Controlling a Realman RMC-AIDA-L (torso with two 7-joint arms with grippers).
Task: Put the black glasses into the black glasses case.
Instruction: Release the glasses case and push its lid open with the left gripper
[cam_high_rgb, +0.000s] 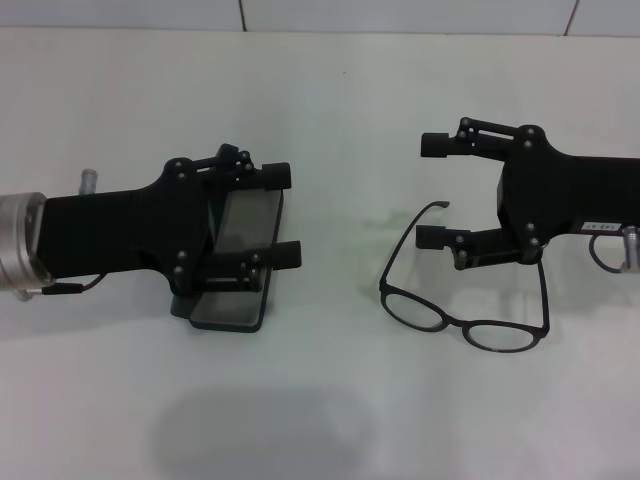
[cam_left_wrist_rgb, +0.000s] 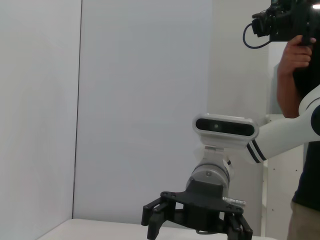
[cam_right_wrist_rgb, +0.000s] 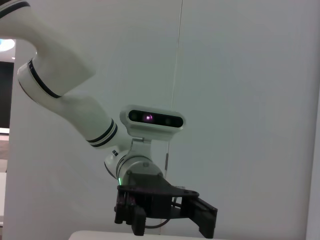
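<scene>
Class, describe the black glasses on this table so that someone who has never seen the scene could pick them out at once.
Start at the white table and find the right gripper, open, on the robot's right. The black glasses lie unfolded beside and partly under it, lenses nearest the robot. Unlike the solid black glasses case under the open left gripper, they are thin wire-like outlines.

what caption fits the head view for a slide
Open left gripper hovers over the open black clamshell glasses case; open right gripper sits by the thin black-framed glasses on the white table.
</scene>
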